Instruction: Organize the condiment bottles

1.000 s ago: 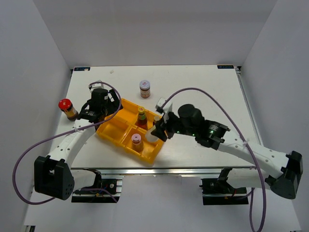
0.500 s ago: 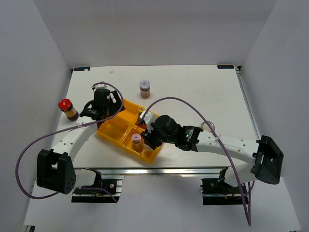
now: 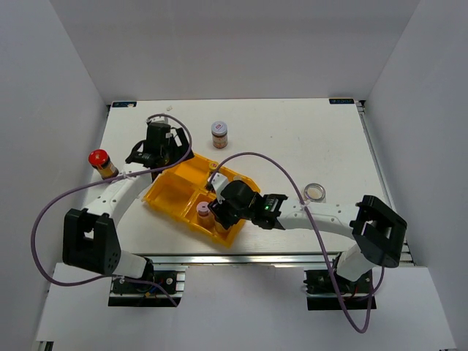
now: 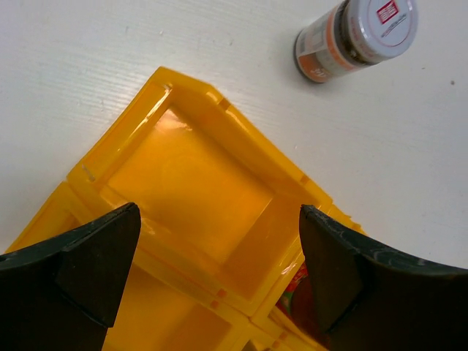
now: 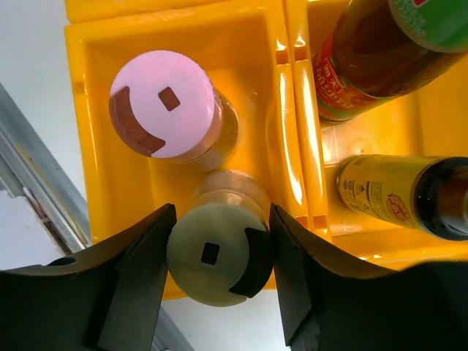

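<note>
While the red-capped bottle (image 3: 99,162) sits out on the counter (image 3: 292,131) at far left, apart from the yellow tray (image 3: 172,197), my left gripper (image 4: 219,219) hovers over the tray's far corner compartment. Its fingers are wide with nothing between them, and that compartment is bare. Just beyond the tray stands the silver-capped jar (image 4: 358,36), loose on the counter.

Moving right, my right gripper (image 5: 218,252) is down at the tray's near compartment. Its fingers are opening around the pale-green-capped bottle (image 5: 212,256), just beside the pink-capped bottle (image 5: 164,102) standing in that same compartment. Next door I see a brown sauce bottle (image 5: 365,66) and a yellow-labelled bottle (image 5: 395,194). Far right, the clear glass jar (image 3: 315,192) sits alone on the counter.

I read this as the placing step for the green cap. I can't tell whether its base is on the tray floor. So the next move calls for spreading the fingers wider without nudging the pink one, then lifting straight up. Three bottles are not yet in the tray.
</note>
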{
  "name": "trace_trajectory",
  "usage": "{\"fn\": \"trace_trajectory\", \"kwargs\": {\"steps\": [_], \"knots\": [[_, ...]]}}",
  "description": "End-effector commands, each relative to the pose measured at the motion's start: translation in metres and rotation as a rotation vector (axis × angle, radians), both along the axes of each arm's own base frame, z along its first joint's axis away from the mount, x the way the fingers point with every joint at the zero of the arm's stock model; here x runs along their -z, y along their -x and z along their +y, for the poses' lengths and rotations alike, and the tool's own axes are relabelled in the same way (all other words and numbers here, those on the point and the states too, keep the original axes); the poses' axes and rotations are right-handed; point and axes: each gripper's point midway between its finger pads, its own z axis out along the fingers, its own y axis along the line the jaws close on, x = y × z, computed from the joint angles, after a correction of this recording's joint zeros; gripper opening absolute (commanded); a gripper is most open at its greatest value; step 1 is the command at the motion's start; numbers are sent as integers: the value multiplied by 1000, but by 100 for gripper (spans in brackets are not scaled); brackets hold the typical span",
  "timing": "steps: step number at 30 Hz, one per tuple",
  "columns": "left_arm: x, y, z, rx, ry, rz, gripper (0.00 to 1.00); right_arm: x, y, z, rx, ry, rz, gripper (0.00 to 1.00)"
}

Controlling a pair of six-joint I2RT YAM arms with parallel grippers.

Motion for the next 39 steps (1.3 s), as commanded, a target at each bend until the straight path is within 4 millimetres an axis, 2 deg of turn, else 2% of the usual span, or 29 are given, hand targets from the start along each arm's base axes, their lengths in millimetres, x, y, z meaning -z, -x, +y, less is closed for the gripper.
{"fn": "trace_trajectory", "kwargs": {"steps": [1,4,6,8,11,12,13,15,16,18,19,20,21,22,23,24,25,26,27,28,29,30,32,33,35,36,37,39], "knots": [[-23,-18,-10,44,24,-58,98,-7,-5,2,45,-32,-15,60],[-21,-27,-15,64,28,-48,98,-10,-4,1,42,-29,-12,70],[-27,-36,-19,80,30,-60,98,-23,-4,-1,54,-53,-22,75],[-21,-42,-24,97,29,-42,98,-40,-3,-4,52,-90,-40,78],[-23,-56,-28,116,23,-46,98,-66,-1,-8,55,-155,-61,89],[-23,-59,-29,121,18,-40,98,-72,-2,-11,61,-167,-70,89],[-33,-66,-33,128,22,-60,98,-87,-3,-16,74,-197,-93,89],[-32,-74,-38,153,22,-61,98,-96,-5,-25,94,-207,-112,89],[-44,-80,-47,185,44,-85,98,-110,-8,-33,116,-231,-136,89],[-41,-87,-57,219,44,-77,98,-114,-18,-51,178,-237,-154,90],[-42,-91,-60,229,38,-77,98,-130,-22,-63,230,-279,-173,89],[-45,-101,-69,251,25,-85,98,-135,-31,-77,282,-292,-187,90],[-43,-103,-73,264,14,-72,98,-132,-35,-88,319,-292,-192,89],[-43,-106,-79,279,3,-69,98,-145,-40,-105,375,-329,-223,89],[-56,-111,-92,314,-13,-103,98,-149,-48,-119,436,-348,-230,89],[-44,-114,-100,338,-30,-76,98,-142,-52,-131,473,-344,-229,89],[-44,-116,-106,357,-42,-77,98,-150,-53,-144,508,-379,-242,89],[-40,-113,-118,399,-69,-66,98,-150,-60,-158,561,-392,-238,89],[-52,-120,-125,416,-78,-96,98,-148,-63,-166,589,-398,-236,89],[-38,-124,-130,431,-111,-75,98,-146,-61,-175,603,-404,-230,89],[-34,-121,-138,452,-122,-57,98,-145,-65,-184,634,-408,-230,89],[-31,-134,-135,414,-165,-61,98,-143,-66,-190,648,-405,-228,89],[-26,-138,-139,410,-192,-43,98,-140,-67,-198,668,-399,-230,89],[-36,-146,-142,399,-191,-68,98,-139,-67,-200,674,-394,-230,89],[-21,-156,-137,351,-223,-39,98,-136,-68,-203,682,-381,-229,89],[-33,-164,-136,329,-230,-67,98,-136,-69,-204,684,-374,-233,89],[-22,-169,-134,316,-253,-49,98,-134,-70,-204,680,-369,-230,89],[-21,-174,-133,310,-268,-50,98,-131,-72,-204,682,-355,-227,89]]}}
